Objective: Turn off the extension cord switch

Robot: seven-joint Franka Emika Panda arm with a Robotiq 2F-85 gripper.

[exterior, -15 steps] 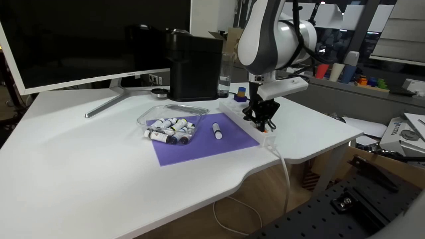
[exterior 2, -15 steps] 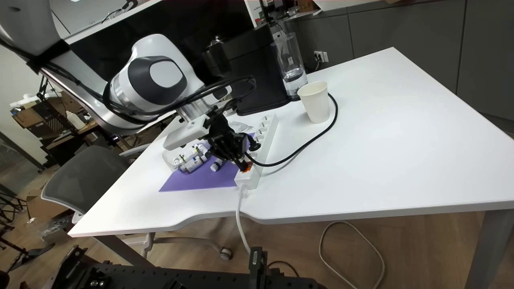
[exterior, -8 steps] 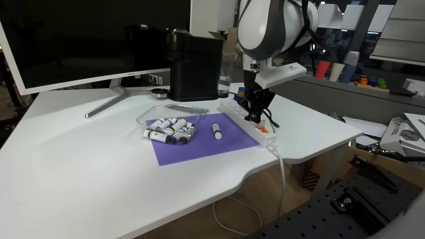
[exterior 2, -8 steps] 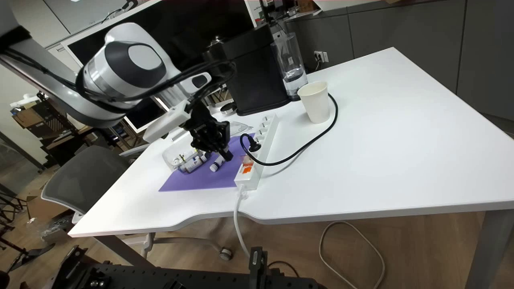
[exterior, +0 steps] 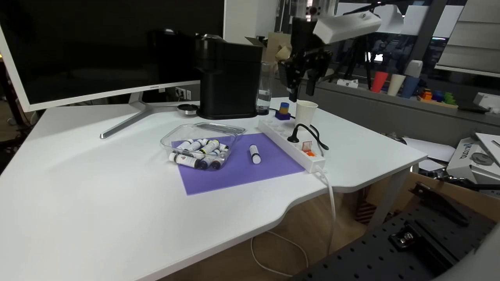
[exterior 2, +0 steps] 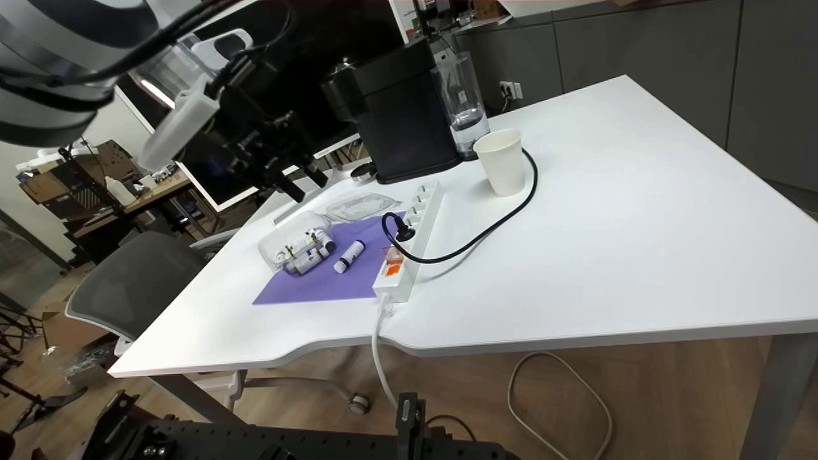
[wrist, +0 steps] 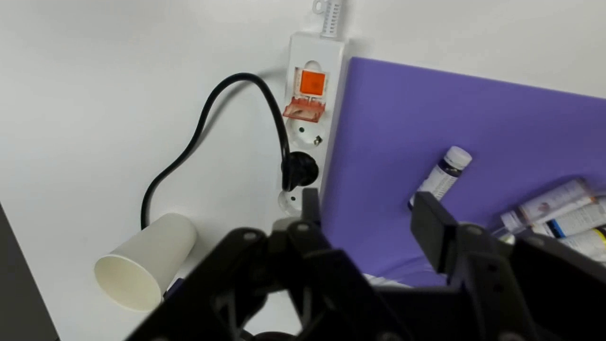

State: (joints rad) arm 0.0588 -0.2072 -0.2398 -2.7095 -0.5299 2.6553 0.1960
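The white extension cord (wrist: 325, 142) lies on the table along the edge of a purple mat. Its orange switch (wrist: 312, 83) is uncovered, with the clear reddish flap (wrist: 305, 110) tipped back toward the sockets. I cannot tell from its look whether the switch is on or off. In both exterior views the switch (exterior: 310, 154) shows at the cable end of the strip. My gripper (wrist: 369, 208) stands open with nothing between its fingers. It hangs well above the table, clear of the strip, as the gripper (exterior 2: 307, 185) in an exterior view confirms.
A black plug (wrist: 303, 169) sits in the strip, its cable looping past a paper cup (exterior 2: 501, 163). On the purple mat (exterior: 234, 179) are a loose vial (exterior: 255, 153) and a clear tub (exterior: 175, 134) of several vials. A black coffee machine (exterior: 230, 78) and a monitor stand behind.
A second ago my gripper was shut, with its tips down at the orange switch. Since then it has risen up and away from the strip and opened, leaving the switch in plain view.
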